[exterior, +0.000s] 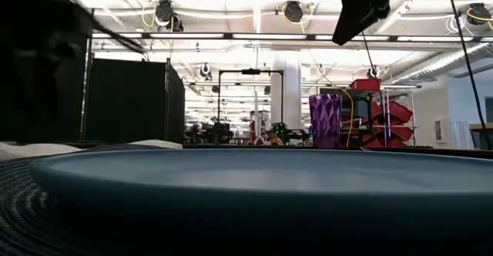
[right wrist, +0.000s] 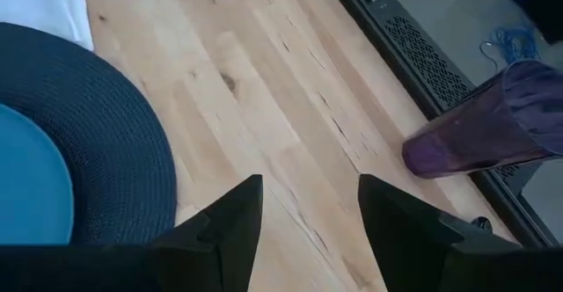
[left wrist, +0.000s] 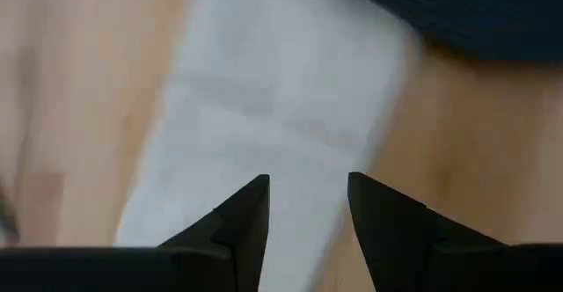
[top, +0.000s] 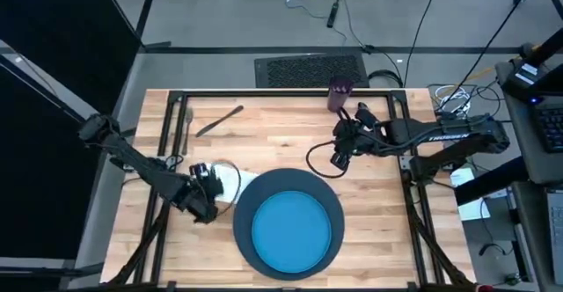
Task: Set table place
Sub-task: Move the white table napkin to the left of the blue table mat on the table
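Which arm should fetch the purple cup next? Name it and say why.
Right, probably. The right gripper hangs open over bare table near the purple cup at the far edge. The left gripper is open over the white napkin, across the table.

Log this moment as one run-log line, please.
left gripper: open over white napkin | right gripper: open, empty, above bare table | blue plate: on navy disc | purple cup: far edge

the left gripper (left wrist: 308,206) hangs low with its 2 fingers parted. the right gripper (right wrist: 308,208) is raised higher, fingers also apart, arm bent inward.
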{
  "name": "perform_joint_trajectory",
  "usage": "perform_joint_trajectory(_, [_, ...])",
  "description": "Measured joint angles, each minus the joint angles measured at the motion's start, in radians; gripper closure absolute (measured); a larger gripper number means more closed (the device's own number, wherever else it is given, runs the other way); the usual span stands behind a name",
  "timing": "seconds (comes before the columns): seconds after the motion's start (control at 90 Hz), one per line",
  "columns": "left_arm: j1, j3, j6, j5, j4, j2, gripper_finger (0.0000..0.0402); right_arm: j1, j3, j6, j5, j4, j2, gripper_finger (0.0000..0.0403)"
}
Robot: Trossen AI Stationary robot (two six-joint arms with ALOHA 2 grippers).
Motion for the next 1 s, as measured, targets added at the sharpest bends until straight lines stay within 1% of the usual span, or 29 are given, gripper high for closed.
perform_joint_trajectory(0.078, [0.089,-0.018,-0.137,0.075,0.037,0.005,0.0260,0.000,0.000,0.001,0.000,0.000,0.000,0.0227])
perform_joint_trajectory(0.122, [0.135,-0.033,-0.185,0.118,0.053,0.008,0.0260,0.000,0.000,0.001,0.000,0.000,0.000,0.0227])
perform_joint_trajectory(0.256, [0.244,-0.064,-0.141,0.130,0.180,0.012,0.0260,0.000,0.000,-0.001,0.000,0.000,0.000,0.0227])
perform_joint_trajectory(0.367, [0.315,-0.074,-0.108,0.129,0.229,0.012,0.0260,0.000,0.000,-0.005,-0.001,-0.012,0.001,0.0227])
perform_joint_trajectory(0.422, [0.338,-0.078,-0.092,0.153,0.245,0.011,0.0260,0.000,0.000,-0.005,-0.003,-0.023,0.001,0.0227])
perform_joint_trajectory(0.6, [0.359,-0.097,-0.106,0.190,0.290,0.027,0.0260,0.002,0.000,0.002,-0.004,-0.061,0.001,0.0227])
perform_joint_trajectory(0.756, [0.359,-0.103,-0.115,0.189,0.293,0.094,0.0260,0.002,0.000,0.002,-0.004,-0.061,0.000,0.0227])
perform_joint_trajectory(0.878, [0.349,-0.098,-0.044,0.182,0.303,0.148,0.0260,0.002,0.000,0.002,-0.005,-0.062,0.000,0.0227])
perform_joint_trajectory(1.0, [0.334,-0.095,0.022,0.192,0.282,0.172,0.0260,0.002,0.000,0.002,-0.010,-0.062,0.000,0.0227])
